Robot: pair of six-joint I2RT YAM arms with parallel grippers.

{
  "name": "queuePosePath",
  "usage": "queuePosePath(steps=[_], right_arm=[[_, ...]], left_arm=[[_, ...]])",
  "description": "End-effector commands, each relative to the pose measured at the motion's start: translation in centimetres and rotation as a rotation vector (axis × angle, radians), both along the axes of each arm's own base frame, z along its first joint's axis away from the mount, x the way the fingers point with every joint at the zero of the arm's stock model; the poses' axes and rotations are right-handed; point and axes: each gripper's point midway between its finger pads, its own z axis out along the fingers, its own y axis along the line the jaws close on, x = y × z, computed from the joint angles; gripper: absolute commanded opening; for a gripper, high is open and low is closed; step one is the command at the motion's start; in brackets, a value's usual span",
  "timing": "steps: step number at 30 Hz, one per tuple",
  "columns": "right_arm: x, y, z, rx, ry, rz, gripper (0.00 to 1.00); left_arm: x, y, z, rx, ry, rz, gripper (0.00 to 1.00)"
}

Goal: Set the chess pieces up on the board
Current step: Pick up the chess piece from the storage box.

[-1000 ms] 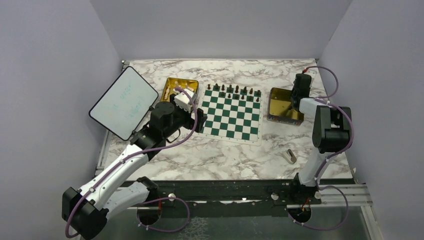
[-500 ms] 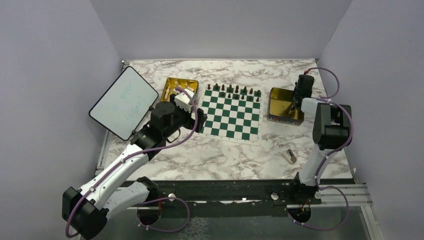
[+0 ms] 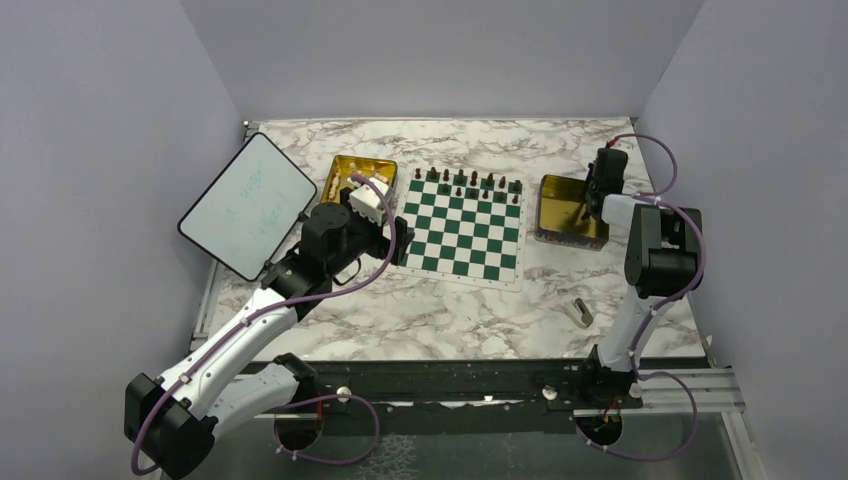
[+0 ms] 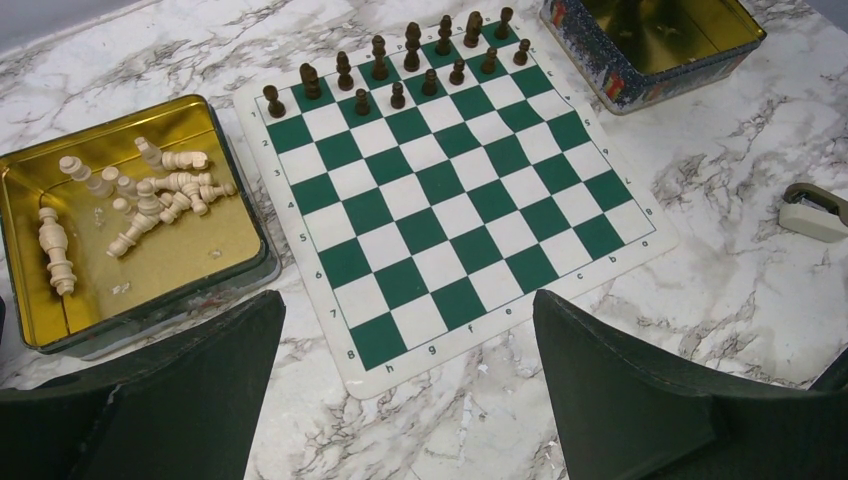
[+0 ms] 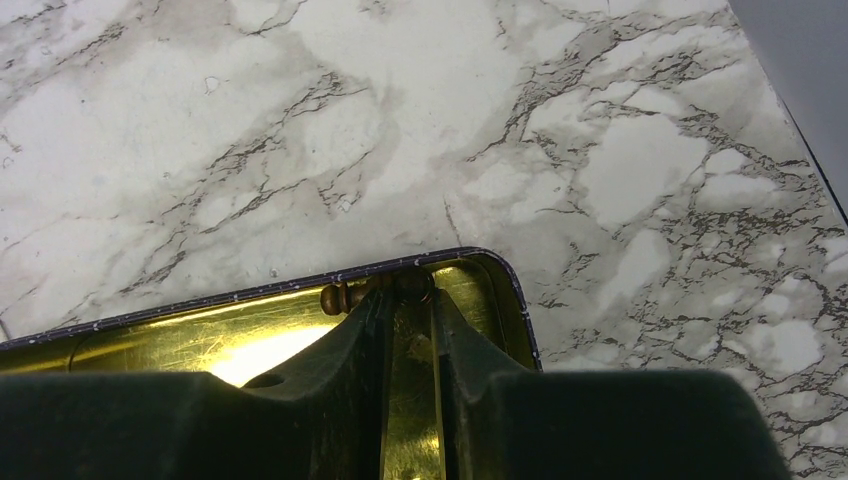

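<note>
The green and white board (image 3: 465,225) (image 4: 450,190) lies mid-table. Several dark chess pieces (image 3: 470,182) (image 4: 400,70) stand on its two far rows. Cream chess pieces (image 4: 150,195) (image 3: 345,183) lie loose in the left gold tray (image 4: 30,300). My left gripper (image 3: 400,240) (image 4: 405,300) hangs open over the board's near left corner, holding nothing. My right gripper (image 3: 592,200) (image 5: 410,290) reaches into the right gold tray (image 3: 560,235) (image 5: 250,330), part open around a dark chess piece (image 5: 335,297) that lies sideways against the tray's far wall.
A white tablet (image 3: 248,205) leans at the far left, beside the left tray. A small grey-beige block (image 3: 580,312) (image 4: 815,212) lies on the marble in front of the right tray. Purple walls close in the table on three sides.
My right gripper has shifted slightly towards the far right corner of its tray. The left arm has not moved.
</note>
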Motion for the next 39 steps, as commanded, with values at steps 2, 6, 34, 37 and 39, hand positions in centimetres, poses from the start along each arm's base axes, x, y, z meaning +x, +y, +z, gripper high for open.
queuePosePath(steps=[2, 6, 34, 37, 39], right_arm=[[1.2, -0.4, 1.5, 0.003, -0.053, 0.005, 0.26], [1.2, -0.3, 2.2, 0.001, -0.071, 0.006, 0.26], [1.6, -1.1, 1.4, 0.003, -0.094, -0.014, 0.32], [1.7, -0.9, 1.3, 0.016, -0.098, 0.009, 0.32], [1.8, -0.5, 1.2, 0.029, -0.102, 0.035, 0.32]], left_arm=[[0.5, 0.2, 0.5, -0.004, -0.029, 0.016, 0.94], [0.5, 0.2, 0.5, -0.004, -0.029, 0.016, 0.94], [0.7, 0.3, 0.3, 0.001, -0.026, 0.022, 0.94], [0.7, 0.4, 0.3, 0.003, -0.027, 0.026, 0.94], [0.8, 0.4, 0.3, 0.003, -0.027, 0.027, 0.94]])
